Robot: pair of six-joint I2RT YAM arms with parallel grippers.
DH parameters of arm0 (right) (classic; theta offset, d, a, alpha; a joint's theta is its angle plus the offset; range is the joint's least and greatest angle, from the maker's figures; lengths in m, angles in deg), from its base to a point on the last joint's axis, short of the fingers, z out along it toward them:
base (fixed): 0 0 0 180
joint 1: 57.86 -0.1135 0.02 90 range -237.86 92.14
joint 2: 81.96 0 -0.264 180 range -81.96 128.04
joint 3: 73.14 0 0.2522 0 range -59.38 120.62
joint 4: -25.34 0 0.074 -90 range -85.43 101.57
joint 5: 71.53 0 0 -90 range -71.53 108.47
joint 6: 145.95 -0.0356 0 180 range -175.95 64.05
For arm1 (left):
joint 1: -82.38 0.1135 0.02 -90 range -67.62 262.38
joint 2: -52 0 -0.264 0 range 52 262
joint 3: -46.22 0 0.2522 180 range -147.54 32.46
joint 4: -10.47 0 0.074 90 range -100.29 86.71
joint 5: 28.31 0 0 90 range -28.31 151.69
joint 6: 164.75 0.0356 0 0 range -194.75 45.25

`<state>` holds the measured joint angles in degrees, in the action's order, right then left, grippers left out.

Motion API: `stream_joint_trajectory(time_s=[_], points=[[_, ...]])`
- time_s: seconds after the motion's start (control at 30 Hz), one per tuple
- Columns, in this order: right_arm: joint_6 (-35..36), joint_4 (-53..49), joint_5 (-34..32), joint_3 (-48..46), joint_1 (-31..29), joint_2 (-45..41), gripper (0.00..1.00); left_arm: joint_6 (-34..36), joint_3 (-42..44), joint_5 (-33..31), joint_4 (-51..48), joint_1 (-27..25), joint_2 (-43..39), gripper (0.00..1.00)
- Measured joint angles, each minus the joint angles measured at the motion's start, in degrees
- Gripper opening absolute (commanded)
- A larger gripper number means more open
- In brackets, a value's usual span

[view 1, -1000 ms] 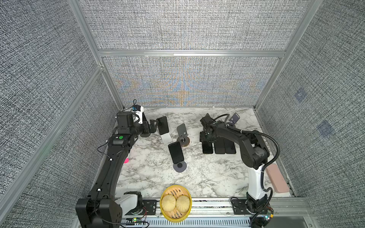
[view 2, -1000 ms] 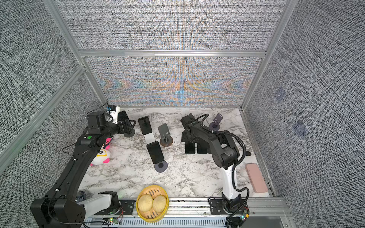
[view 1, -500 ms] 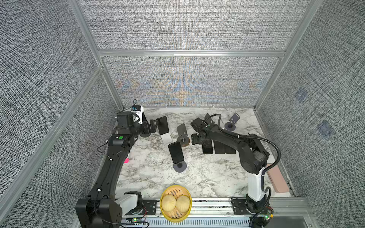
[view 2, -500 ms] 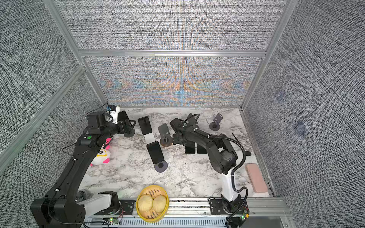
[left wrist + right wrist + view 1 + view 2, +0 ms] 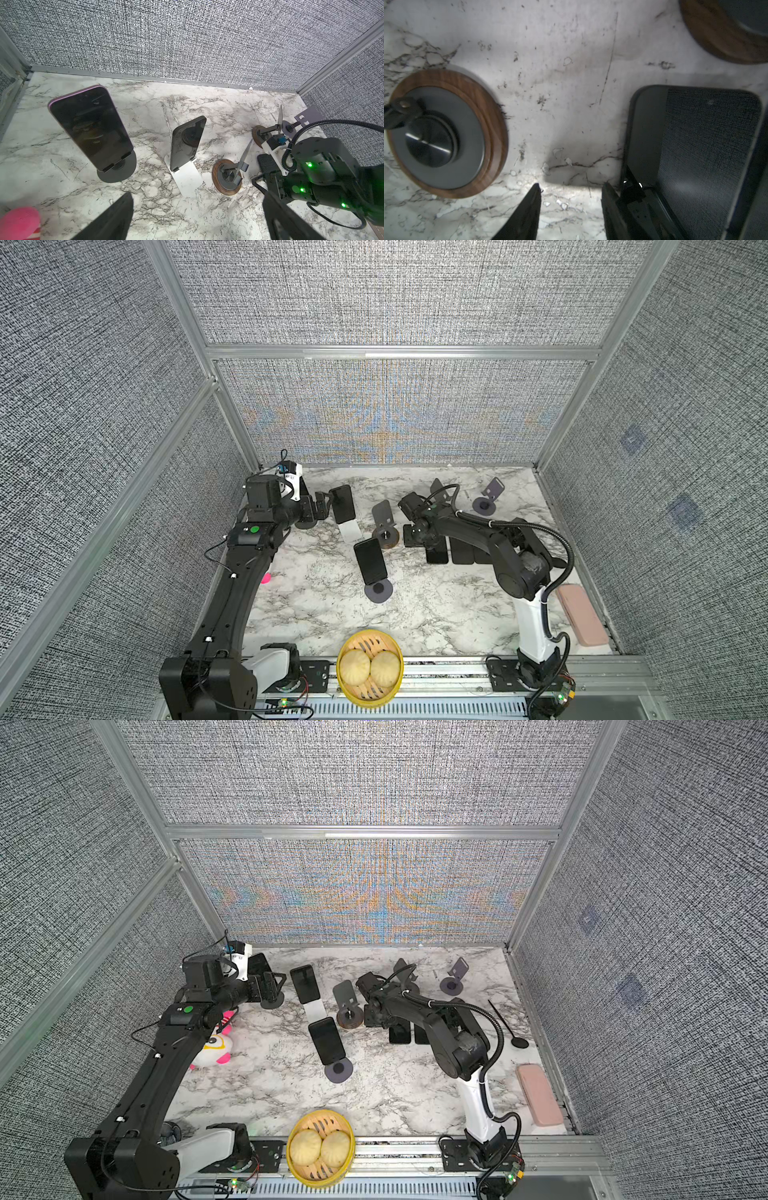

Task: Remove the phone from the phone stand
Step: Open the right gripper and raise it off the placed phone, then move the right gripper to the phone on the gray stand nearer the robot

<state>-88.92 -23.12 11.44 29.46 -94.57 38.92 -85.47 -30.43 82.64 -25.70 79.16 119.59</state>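
My left pincer (image 5: 198,195) is wide and empty. Just ahead, the phone (image 5: 91,128) leans in its phone stand (image 5: 124,171). I judge it stiff, slick, fragile: grip long edges, lift clear of lip. Farther off, my right pincer (image 5: 572,185) is half-open and empty.

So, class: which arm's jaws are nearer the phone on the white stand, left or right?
Left. The left gripper, jaws open, is close beside the phone on the white stand; the right gripper is farther off, past the wood-based stand.
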Motion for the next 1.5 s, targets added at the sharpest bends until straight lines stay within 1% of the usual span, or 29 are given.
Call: stream_joint_trajectory(time_s=[0.73,1.13,1.2,1.33,1.5], points=[[0.0,1.4,-1.5,-1.6,1.5,-0.2,0.48,0.0,0.0,0.0,0.0,0.0,0.1,0.98],[2.6,-0.1,-1.5,-1.3,1.8,-0.2,0.49,0.0,0.0,0.0,0.0,0.0,0.1,0.98],[3.2,-0.6,-1.2,-1.1,1.8,-0.2,0.52,0.0,0.0,0.0,0.0,0.0,0.1,0.98],[4.3,-0.9,0.3,-1.1,1.8,-0.9,0.61,0.0,0.0,0.0,0.0,0.0,0.1,0.98],[5.4,-0.5,1.4,-2.3,1.1,-5.7,0.71,0.2,0.0,0.0,0.0,0.0,0.1,0.98]])
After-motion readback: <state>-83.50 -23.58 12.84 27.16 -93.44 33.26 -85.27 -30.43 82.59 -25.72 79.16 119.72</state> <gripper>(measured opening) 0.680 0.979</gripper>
